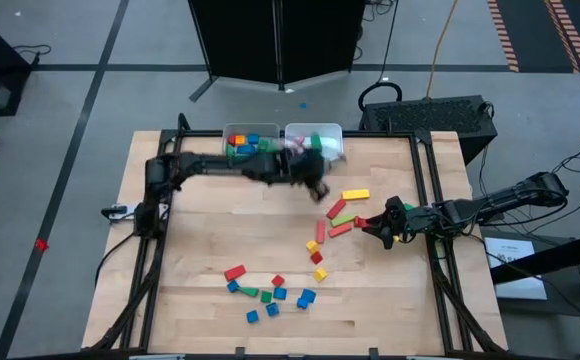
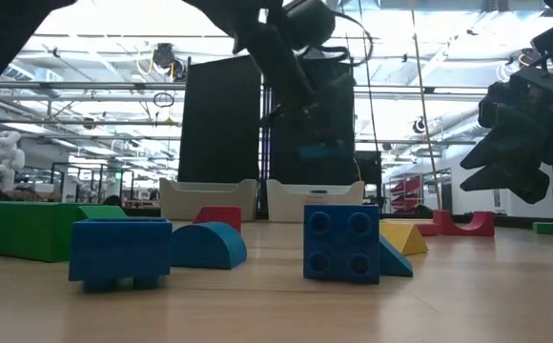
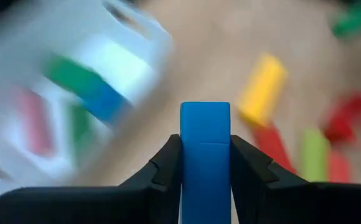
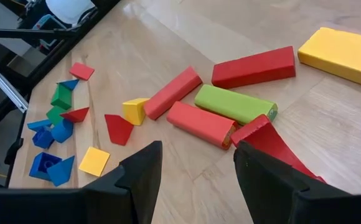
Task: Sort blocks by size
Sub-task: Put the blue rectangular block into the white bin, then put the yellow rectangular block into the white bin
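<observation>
We're partway through: both bins at the table's far edge already hold several blocks, roughly twenty more lie loose on the wood, our left gripper is clenched on one blue bar near the bins, and our right gripper hangs released over the red bars.

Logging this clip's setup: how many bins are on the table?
2. The left bin and the right bin stand side by side at the table's top edge in the high view.
</observation>
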`<act>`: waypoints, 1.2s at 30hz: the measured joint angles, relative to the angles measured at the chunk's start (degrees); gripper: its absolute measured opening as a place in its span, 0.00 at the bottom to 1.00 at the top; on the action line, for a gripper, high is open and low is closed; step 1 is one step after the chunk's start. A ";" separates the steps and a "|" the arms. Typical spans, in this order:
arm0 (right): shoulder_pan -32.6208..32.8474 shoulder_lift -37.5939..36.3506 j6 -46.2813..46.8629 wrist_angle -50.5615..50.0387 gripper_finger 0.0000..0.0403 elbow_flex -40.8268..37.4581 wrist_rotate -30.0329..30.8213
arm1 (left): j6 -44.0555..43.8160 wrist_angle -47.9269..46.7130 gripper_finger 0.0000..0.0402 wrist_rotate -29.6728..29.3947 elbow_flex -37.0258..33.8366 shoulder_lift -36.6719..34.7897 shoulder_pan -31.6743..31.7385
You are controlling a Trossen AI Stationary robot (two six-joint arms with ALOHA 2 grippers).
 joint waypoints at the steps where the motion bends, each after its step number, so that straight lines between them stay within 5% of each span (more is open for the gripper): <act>1: 0.01 0.07 -0.05 0.01 0.48 0.00 0.00 | 1.08 0.67 0.22 -0.48 0.58 -0.13 1.64; 11: 0.01 0.15 0.17 0.03 0.48 0.00 0.47 | 3.01 1.16 0.22 4.28 1.39 0.55 14.75; 16: -0.01 0.15 0.30 0.25 0.48 0.00 1.49 | 8.88 1.85 0.44 6.18 1.38 1.13 15.92; 22: 0.01 0.15 0.34 0.23 0.48 0.00 1.49 | 9.43 3.50 0.66 12.70 1.39 1.27 14.91; 29: 0.01 0.15 0.60 0.25 0.48 0.00 1.49 | 11.10 11.58 0.68 20.24 1.43 0.39 8.99; 36: 0.01 0.15 2.43 0.34 0.48 0.00 1.18 | 17.36 17.46 0.64 20.71 1.46 5.79 2.84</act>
